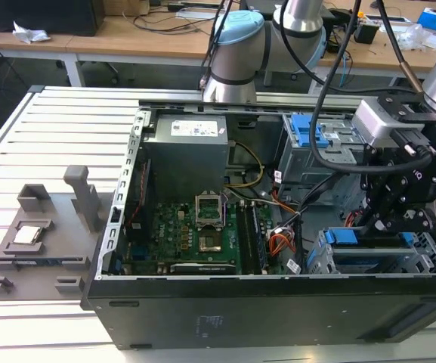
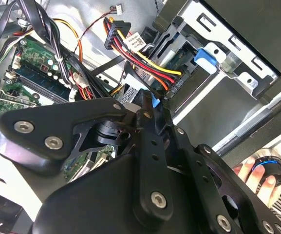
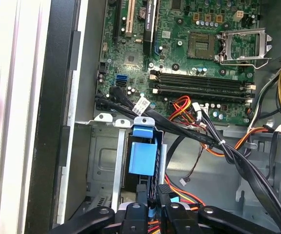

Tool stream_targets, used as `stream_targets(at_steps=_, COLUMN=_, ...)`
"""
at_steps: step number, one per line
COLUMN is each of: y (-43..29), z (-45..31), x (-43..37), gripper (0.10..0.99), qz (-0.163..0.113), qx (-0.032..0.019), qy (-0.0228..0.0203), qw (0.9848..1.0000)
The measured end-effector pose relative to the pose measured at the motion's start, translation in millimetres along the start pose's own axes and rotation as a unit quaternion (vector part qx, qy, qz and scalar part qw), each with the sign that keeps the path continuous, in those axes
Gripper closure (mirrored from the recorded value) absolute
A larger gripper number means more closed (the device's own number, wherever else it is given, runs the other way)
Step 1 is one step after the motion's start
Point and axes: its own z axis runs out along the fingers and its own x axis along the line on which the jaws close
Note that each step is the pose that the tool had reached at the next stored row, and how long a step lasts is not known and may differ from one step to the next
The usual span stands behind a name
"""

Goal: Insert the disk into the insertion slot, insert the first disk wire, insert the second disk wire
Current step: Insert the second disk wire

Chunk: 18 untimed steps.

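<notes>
Beside the motherboard (image 1: 180,234), at the corner of the open computer case (image 1: 202,318) on the exterior view's right, the gripper (image 1: 388,219) hangs low over the insertion slot (image 1: 320,261). The disk (image 1: 369,246) lies inside that slot, its blue carrier showing between the grey metal walls. I judge the first step still under way and the work on the wires yet to come.

The gripper is mostly shut and may be clamped on something.

The first wrist view looks down the gripper (image 3: 152,214) at the disk's blue carrier tab (image 3: 143,158). Black cables cross just above the tab, on their way from the motherboard (image 3: 179,53).

The second wrist view adds something the others lack. A flat power plug (image 2: 172,83) on red, yellow and black leads hangs loose, clear of the disk. A person's hand (image 2: 257,178) also rests on a round knob outside the case.

Any later wire work here would call for a plug held square to its socket and kept free of the crowding bundle.
</notes>
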Motion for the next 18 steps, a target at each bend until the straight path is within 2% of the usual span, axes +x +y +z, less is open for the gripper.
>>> stream_targets(at_steps=5, y=0.0, z=0.2, x=0.1, gripper=0.871, qz=0.0, qx=0.0001, qy=-0.0005, qw=1.0)
stream_targets(at_steps=6, y=0.0, z=0.2, x=0.0, gripper=0.804, qz=0.0, qx=0.0, qy=-0.0006, qw=1.0)
stream_targets(at_steps=18, y=0.1, z=0.1, x=1.5, gripper=0.804, qz=0.0, qx=0.0, qy=-0.0007, qw=1.0)
